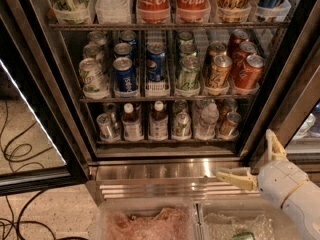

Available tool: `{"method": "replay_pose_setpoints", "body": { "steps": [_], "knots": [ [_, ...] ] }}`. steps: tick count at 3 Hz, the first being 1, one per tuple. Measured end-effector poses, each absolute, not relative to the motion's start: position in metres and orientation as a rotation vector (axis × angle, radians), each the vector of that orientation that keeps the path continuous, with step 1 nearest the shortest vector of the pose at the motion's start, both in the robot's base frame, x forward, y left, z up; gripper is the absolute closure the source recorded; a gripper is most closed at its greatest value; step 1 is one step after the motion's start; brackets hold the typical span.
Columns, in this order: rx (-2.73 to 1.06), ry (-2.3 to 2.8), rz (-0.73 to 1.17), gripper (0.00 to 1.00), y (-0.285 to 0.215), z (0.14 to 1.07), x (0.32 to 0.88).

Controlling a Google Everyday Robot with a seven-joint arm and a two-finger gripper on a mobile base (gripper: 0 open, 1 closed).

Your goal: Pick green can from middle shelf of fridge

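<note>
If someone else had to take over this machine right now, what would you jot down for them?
Gripper: open, empty, low on the right, in front of the base of the fridge, below the can shelves.
Green can: upright at the front of its lane on the middle shelf, between the blue Pepsi cans and the orange cans, untouched.
Done: nothing picked yet.
Left: raise the gripper to the shelf, close on the green can, and draw it out.
</note>
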State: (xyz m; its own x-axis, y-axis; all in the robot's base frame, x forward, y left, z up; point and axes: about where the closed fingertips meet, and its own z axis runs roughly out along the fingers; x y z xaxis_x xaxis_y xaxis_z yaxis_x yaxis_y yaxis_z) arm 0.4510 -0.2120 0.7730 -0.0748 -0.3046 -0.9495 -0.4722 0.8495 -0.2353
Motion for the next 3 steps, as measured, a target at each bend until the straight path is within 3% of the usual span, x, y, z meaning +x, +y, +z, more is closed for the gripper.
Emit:
{"method": "replay_pose_setpoints", "body": {
  "steps": [3],
  "knots": [
    [-0.642,1.577,0.186,0.00,-0.197,0.791,0.475]
  ]
}}
